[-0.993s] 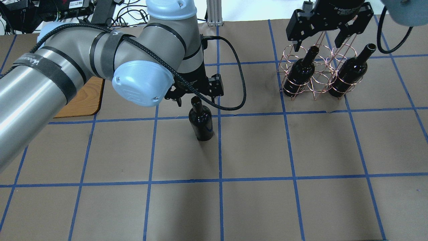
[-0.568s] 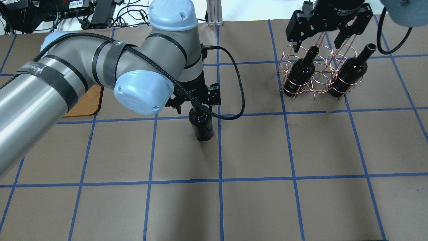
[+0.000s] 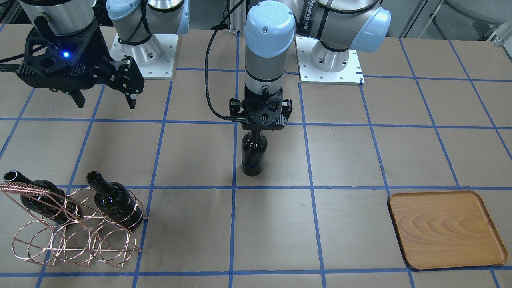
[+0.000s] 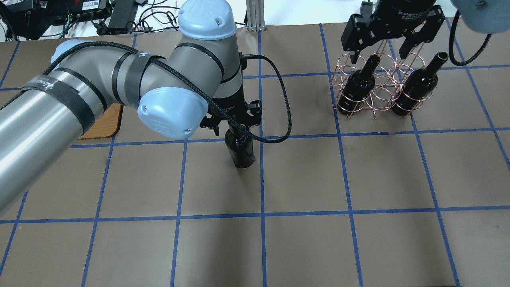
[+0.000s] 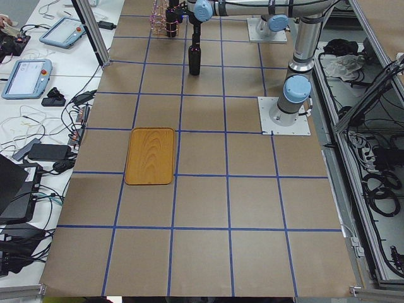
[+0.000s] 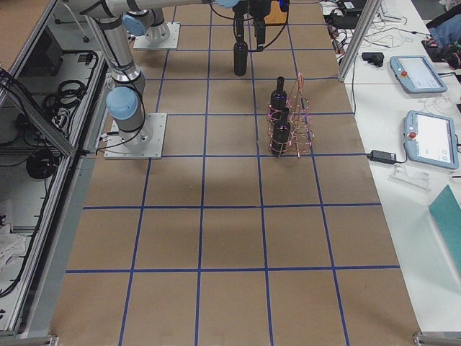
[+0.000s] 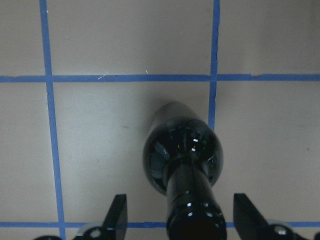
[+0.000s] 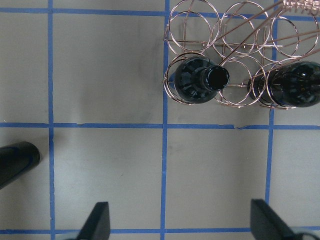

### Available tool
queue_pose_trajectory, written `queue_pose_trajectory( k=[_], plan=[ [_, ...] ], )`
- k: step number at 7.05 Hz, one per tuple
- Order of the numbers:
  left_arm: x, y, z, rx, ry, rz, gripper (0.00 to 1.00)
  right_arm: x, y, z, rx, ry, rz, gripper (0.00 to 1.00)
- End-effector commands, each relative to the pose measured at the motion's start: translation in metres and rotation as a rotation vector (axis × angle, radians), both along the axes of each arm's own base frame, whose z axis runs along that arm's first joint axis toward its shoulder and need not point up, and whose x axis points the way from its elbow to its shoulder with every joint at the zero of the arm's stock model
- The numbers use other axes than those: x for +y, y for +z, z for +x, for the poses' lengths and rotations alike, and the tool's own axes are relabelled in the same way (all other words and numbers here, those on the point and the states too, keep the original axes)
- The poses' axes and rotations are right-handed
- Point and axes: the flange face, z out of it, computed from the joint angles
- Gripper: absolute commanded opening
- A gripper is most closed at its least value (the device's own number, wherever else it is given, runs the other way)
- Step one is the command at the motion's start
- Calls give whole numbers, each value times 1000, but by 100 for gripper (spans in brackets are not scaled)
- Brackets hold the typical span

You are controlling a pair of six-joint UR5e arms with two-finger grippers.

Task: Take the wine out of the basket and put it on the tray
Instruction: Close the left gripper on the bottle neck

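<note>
Count: 3 black bottles, 1 basket, 1 tray, 2 grippers. The wine stands upright on the table near the middle, just beside a blue tape line. It sits between basket and tray and well apart from both. The other two bottles sit in the basket, one at each end of the ring row, necks sticking out above the wire. The tray lies flat on the robot's left side of the table, nothing touching it. Delta vs 1.0 s ago: the left gripper was above the wine with neck and mouth in clear sight from overhead. It has since come down over the neck, so overhead now shows only the bottle's shoulder and body below it. Hardly any change from 0.6 s ago. The wine hasn't moved on the grid, and the basket, its bottles and the right gripper are the same. End effectors: in the left wrist view the left fingers straddle the neck with a gap on each side. So it's spread, no contact, not gripping anything. The right gripper hangs above the table by the basket with jaws spread wide, holding nothing and touching nothing.
</note>
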Motion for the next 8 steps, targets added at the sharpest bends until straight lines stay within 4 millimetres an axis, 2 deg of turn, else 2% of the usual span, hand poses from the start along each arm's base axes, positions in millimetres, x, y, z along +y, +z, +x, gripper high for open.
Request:
queue_pose_trajectory(
  k=[1,3,6,8],
  plan=[
    [-9,-1,-3,17,-11,-52,79,0,-2,0,3,3,4,100],
    [-8,-3,-3,18,5,-42,79,0,-2,-1,3,5,5,100],
    [-4,3,-1,16,-6,-50,79,0,-3,-1,3,5,7,100],
    [0,9,0,14,-9,-53,67,0,-3,-1,3,5,7,100]
  ],
)
